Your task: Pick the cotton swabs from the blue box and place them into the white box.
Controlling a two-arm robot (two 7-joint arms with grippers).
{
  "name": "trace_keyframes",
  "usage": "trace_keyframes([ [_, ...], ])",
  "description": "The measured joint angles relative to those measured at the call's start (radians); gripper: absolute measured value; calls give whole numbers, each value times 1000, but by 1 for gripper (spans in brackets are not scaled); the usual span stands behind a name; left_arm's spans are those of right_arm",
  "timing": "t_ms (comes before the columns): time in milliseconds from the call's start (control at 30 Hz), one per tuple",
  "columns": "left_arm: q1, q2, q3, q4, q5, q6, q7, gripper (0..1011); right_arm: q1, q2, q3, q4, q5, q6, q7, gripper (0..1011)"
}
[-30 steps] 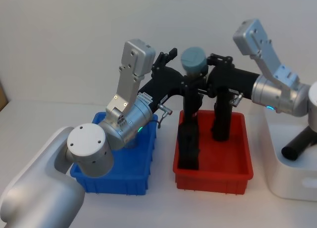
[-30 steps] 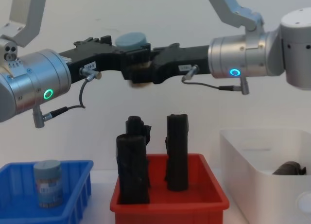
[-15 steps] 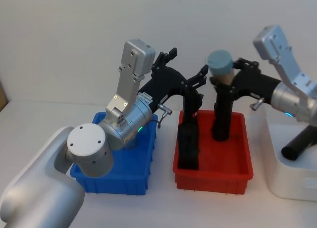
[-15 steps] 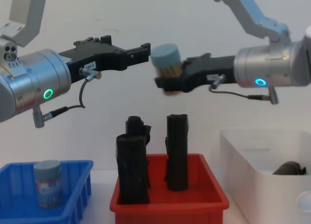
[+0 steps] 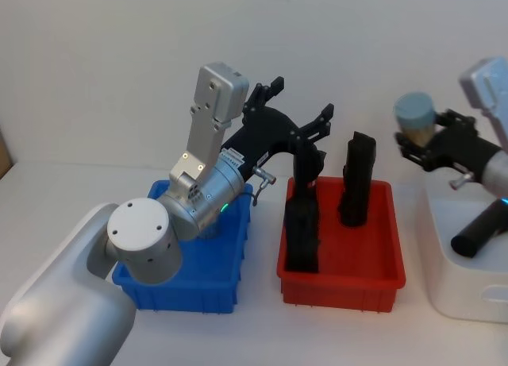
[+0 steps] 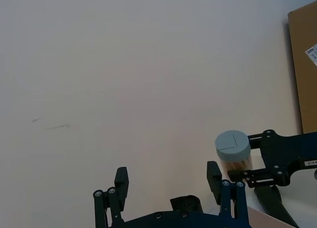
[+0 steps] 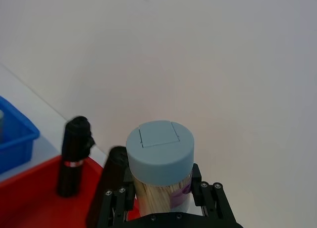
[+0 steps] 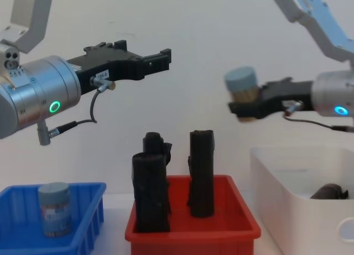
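– What do the arms look like?
– Brushed silver cylinders with glowing green and blue rings, thin grey cables and white shoulder shells.
– And the left gripper (image 8: 157, 58)?
– Black, with screws showing.

I work in a bare lab test station: a plain white wall, a white tabletop (image 5: 71, 215), and colour-coded sorting bins, blue (image 5: 190, 290), red (image 5: 341, 275) and white (image 5: 468, 298).

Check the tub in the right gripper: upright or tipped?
Upright. The cotton swabs tub sits lid-up in the right gripper, sticks vertical in the right wrist view, held in the air short of the white box.
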State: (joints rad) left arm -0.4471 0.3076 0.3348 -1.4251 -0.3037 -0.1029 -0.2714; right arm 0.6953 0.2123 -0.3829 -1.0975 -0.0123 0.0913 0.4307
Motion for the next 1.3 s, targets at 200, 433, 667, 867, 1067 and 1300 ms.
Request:
trace_keyframes([
  [200,0,0,0,0,0,0,0,1004,-19,23,25,2,29,38,-33,641],
  [433,0,0,0,0,0,0,0,1004,-15,34,47,57,77,71,-22,641],
  [667,0,0,0,0,0,0,0,1004,45,20,59,187,123,64,46,641],
  [867,0,0,0,0,0,0,0,1004,101,2,62,291,139,34,84,641],
  [1067,0,0,0,0,0,0,0,1004,156,-13,67,385,140,5,103,641],
  [1300,0,0,0,0,0,0,0,1004,184,-16,73,429,128,-10,111,641],
])
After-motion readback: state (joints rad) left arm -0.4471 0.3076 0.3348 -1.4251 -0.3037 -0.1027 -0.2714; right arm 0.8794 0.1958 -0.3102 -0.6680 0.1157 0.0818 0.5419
